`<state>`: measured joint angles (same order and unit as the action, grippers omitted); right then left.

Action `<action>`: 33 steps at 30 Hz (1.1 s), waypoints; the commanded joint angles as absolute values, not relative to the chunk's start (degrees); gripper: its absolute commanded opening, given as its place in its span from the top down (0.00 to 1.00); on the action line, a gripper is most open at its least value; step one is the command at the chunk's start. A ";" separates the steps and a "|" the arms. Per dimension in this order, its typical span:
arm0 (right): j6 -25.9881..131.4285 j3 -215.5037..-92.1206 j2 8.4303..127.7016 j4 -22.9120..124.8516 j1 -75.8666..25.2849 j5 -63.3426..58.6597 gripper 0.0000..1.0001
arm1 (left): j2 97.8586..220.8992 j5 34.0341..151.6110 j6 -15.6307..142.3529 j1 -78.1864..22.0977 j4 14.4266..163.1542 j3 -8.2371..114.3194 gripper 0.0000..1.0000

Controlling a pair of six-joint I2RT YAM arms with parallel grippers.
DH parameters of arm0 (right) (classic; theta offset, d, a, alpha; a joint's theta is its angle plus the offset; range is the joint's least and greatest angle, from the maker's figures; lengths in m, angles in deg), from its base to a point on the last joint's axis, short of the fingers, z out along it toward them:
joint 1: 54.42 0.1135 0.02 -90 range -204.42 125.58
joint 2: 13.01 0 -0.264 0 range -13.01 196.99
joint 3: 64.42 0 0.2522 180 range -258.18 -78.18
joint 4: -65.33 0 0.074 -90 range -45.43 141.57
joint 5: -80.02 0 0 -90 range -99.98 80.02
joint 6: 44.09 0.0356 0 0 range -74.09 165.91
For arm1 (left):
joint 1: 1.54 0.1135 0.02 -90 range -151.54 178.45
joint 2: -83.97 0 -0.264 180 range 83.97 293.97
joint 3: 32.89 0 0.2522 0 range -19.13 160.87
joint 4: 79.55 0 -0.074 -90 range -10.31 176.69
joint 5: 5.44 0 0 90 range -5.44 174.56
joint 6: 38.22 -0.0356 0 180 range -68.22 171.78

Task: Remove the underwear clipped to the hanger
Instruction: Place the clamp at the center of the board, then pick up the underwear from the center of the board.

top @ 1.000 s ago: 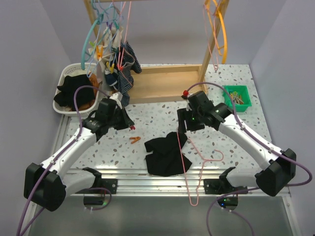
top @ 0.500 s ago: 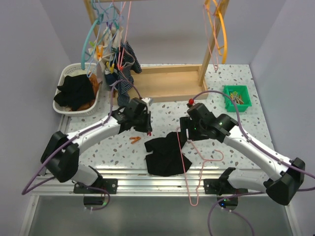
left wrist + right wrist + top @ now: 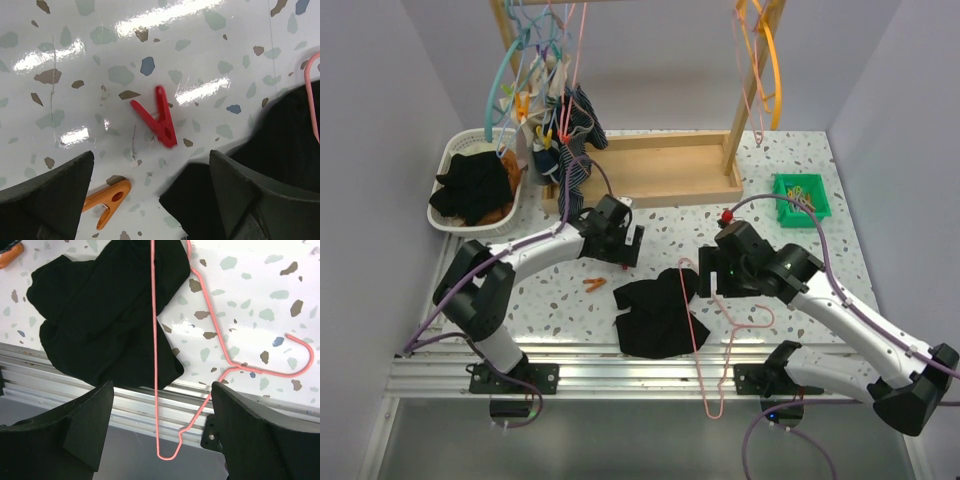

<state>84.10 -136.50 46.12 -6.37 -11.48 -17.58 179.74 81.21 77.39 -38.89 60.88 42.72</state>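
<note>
A robot test booth (laundry-themed): plain walls [image 3: 380, 100] box a speckled table [image 3: 850, 235] with a wooden rack [image 3: 660, 165].

Red clip [image 3: 159, 123] lies on counter [image 3: 75, 50], between the left jaws, touching neither. Orange clip [image 3: 106, 200] just beside the left-hand jaw. Basket [image 3: 448, 160] and striped garments [image 3: 575, 150] well beyond left jaws. Green bin [image 3: 810, 214] beyond right jaws. Wooden rack base [image 3: 660, 165] behind both.

One red clothespin [image 3: 159, 120], one orange clothespin [image 3: 107, 200], one underwear [image 3: 655, 315] beside them
</note>
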 commanded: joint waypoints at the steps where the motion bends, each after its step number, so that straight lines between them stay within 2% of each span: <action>1: 86.16 -136.80 44.47 -9.87 -11.53 -21.31 0.17 | 175.39 82.80 73.94 -39.51 59.01 44.51 0.00; 5: 89.05 -135.84 43.85 -11.98 -11.61 -24.48 0.14 | 172.57 96.47 67.79 -41.79 58.75 43.97 0.00; 10: 90.03 -134.96 44.37 -11.10 -11.61 -24.31 0.12 | 174.40 105.82 60.76 -51.63 56.28 43.01 0.00; 15: 89.68 -135.74 45.61 -10.84 -11.61 -23.78 0.12 | 178.01 102.07 58.90 -57.43 57.50 39.24 0.00; 24: 88.88 -137.59 43.86 -12.42 -11.61 -25.97 0.12 | 183.38 93.79 56.79 -59.11 65.32 37.21 0.02; 25: 88.88 -137.59 43.68 -12.68 -11.70 -26.33 0.12 | 183.73 93.88 56.88 -59.11 65.76 37.04 0.07; 28: 88.97 -137.51 42.71 -13.21 -11.70 -26.94 0.14 | 183.82 97.03 56.88 -59.11 65.16 37.12 0.48; 29: 88.97 -137.42 42.53 -13.65 -11.70 -27.21 0.14 | 183.47 98.52 57.05 -59.37 64.37 37.91 0.79; 30: 88.97 -137.42 42.27 -13.82 -11.88 -27.38 0.15 | 182.77 98.54 57.49 -59.55 62.19 38.35 0.98; 33: 88.97 -137.24 41.66 -14.18 -12.05 -27.65 0.16 | 175.76 96.87 60.56 -59.99 57.27 40.28 1.00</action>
<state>88.34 -135.28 42.75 -12.75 -11.74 -24.92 181.33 96.55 58.48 -59.13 62.55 38.37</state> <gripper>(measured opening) 0.845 0.027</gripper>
